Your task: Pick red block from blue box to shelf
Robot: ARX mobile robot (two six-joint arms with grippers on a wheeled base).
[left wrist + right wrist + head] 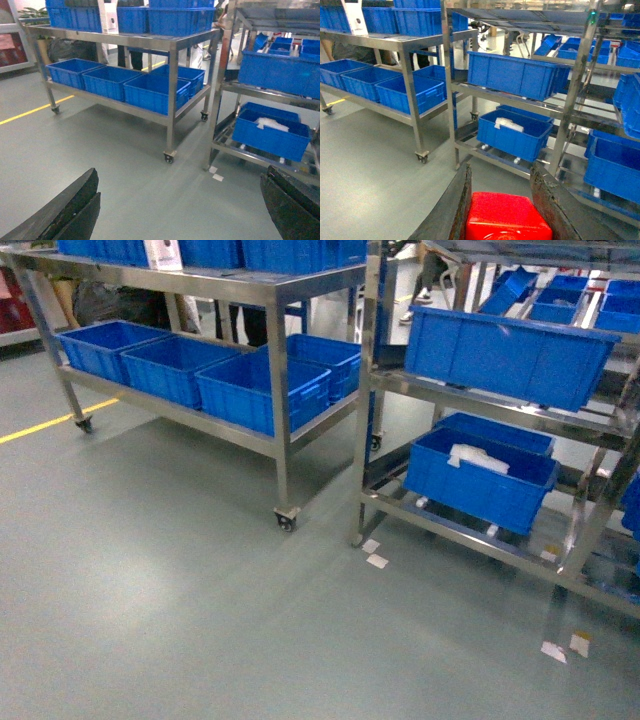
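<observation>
The red block (507, 216) sits between the two dark fingers of my right gripper (501, 172), which is shut on it, held above the grey floor in front of the shelf (575, 95). The shelf (365, 390) is a stainless-steel rack holding blue crates, seen on the right of the head view. My left gripper (180, 200) is open, its fingers (70, 207) wide apart with only floor between them. Neither gripper shows in the head view. Blue boxes are in view.
A wheeled steel cart (280, 370) with several blue crates (260, 390) stands at left. On the rack, one crate (480, 475) on a low tier holds white material. A yellow floor line (50, 423) runs at far left. Open grey floor fills the foreground.
</observation>
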